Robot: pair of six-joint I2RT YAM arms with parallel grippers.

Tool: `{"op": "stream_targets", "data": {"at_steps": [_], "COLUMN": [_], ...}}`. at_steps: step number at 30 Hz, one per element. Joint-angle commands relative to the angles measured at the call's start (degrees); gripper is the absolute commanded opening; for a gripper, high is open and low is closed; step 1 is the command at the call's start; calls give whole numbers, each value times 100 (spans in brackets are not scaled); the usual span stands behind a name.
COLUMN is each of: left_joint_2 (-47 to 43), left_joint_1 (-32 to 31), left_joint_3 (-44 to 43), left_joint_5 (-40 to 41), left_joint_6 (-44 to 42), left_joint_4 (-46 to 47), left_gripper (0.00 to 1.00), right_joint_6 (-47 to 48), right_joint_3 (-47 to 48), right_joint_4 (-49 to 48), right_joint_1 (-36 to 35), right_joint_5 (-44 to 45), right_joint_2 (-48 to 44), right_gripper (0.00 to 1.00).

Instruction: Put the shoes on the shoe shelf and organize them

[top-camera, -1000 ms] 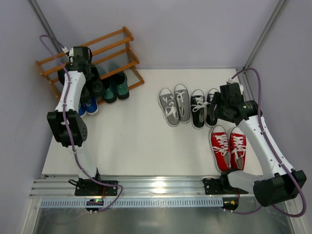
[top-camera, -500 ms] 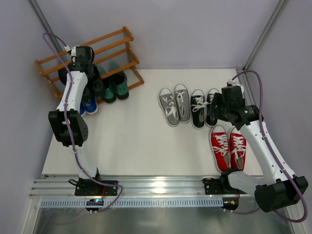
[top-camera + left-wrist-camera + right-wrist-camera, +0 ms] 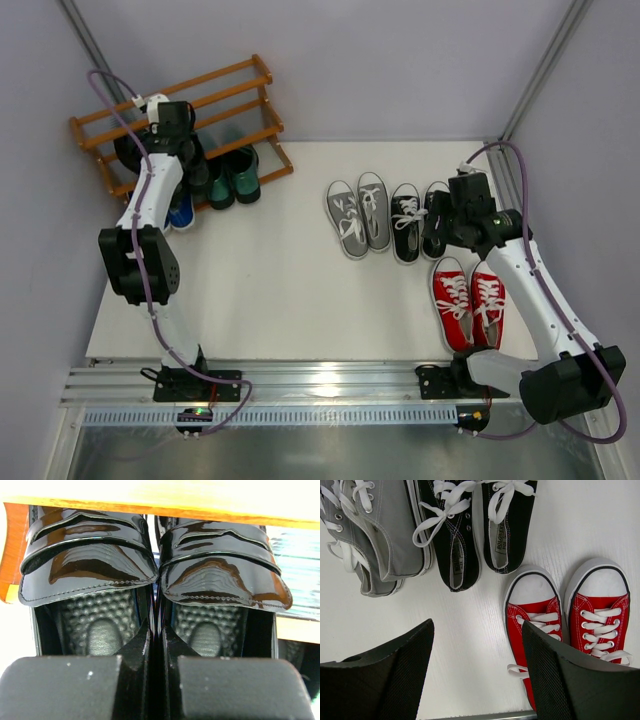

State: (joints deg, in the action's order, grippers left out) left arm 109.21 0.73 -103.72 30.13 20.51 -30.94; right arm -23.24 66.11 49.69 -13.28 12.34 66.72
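Up in the upper left of the overhead view stands the shoe shelf (image 3: 215, 80), an orange-brown rack of thin rails set at an angle against the back wall. The left arm (image 3: 145, 200) reaches up across the shelf's left half. Its wrist view shows the left gripper (image 3: 154, 640) clenched on the pair of black loafers (image 3: 90, 555). The fingers are pinched together over the two inner walls where the shoes touch. The glossy toes point away from the camera and sit tucked under an orange rail. I can't tell which tier that rail belongs to.

Just below the gripper in the overhead view, the blue sneakers (image 3: 181, 213) poke out from under the arm at the foot of the shelf. Beside them to the right, the dark green loafers (image 3: 235, 175) rest at the right end of the lowest tier.

Out on the white tabletop (image 3: 280, 290), well apart from the shelf, the grey sneakers (image 3: 360, 215) lie side by side right of centre. The black-and-white sneakers (image 3: 418, 220) are just beside them on the right.

The right arm (image 3: 530, 280) bends in from the lower right. The right gripper (image 3: 477, 675) hangs released above bare tabletop, its jaws spread wide and holding nothing. In its wrist view the grey and black-and-white pairs lie along the upper edge. The red sneakers (image 3: 468, 300) sit at the lower right, toes toward the black-and-white pair.
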Motion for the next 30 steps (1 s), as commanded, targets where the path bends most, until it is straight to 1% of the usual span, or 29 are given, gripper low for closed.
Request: {"op": "stream_targets", "data": {"at_steps": [1, 5, 8, 12, 13, 17, 19, 20, 21, 22, 23, 25, 26, 28, 29, 30], "left_joint_2": [-602, -620, -769, -1164, -1374, -2051, -2402, -2752, -2912, -3071, -3446, -3852, -4185, -4451, -4539, -4644], "left_joint_1": [-222, -346, -538, -767, -846, -1338, -1671, -1829, -2101, -2243, -2575, -2876, -3234, -3666, -4164, -4421], "left_joint_3": [-245, -280, -149, 325, 553, 1257, 1651, 1749, 1837, 1925, 2178, 2513, 2889, 3234, 3401, 3811], "left_joint_5": [-111, -340, -350, -464, -482, -587, -649, -623, -622, -553, -474, -481, -499, -447, -307, -228], "left_joint_6": [76, 224, 357, 603, 690, 813, 884, 963, 1042, 1129, 1304, 1595, 1918, 2245, 2447, 2805], "left_joint_4": [1960, 1873, 1662, 1398, 1267, 924, 704, 390, 161, -42, -427, -710, -912, -1194, -1300, -1422], "left_gripper": [0, 0, 0, 0, 0, 0, 0, 0, 0, 0, 0, 0, 0, 0, 0, 0], "right_joint_6": [48, -22, -48, -127, -154, -198, -215, -207, -189, -172, -163, -110, -101, -31, -14, -5], "right_joint_3": [149, -106, -396, -721, -826, -1012, -1073, -1082, -1082, -1082, -1082, -1074, -1065, -1039, -1021, -1003], "right_joint_4": [-258, -434, -627, -777, -846, -988, -1067, -1093, -1102, -1145, -1155, -1207, -1234, -1286, -1304, -1313], "right_joint_1": [-17, -26, -26, -26, -26, -26, -17, -26, -26, -17, -26, -17, -17, -26, -17, -17], "right_joint_5": [-38, -126, -188, -197, -197, -214, -232, -232, -241, -258, -258, -284, -302, -372, -399, -416], "right_joint_2": [-45, -185, -369, -528, -554, -616, -616, -607, -607, -581, -572, -537, -485, -423, -345, -300], "right_gripper": [72, 72, 72, 72, 72, 72, 72, 72, 72, 72, 72, 72, 72, 72, 72, 72]}}
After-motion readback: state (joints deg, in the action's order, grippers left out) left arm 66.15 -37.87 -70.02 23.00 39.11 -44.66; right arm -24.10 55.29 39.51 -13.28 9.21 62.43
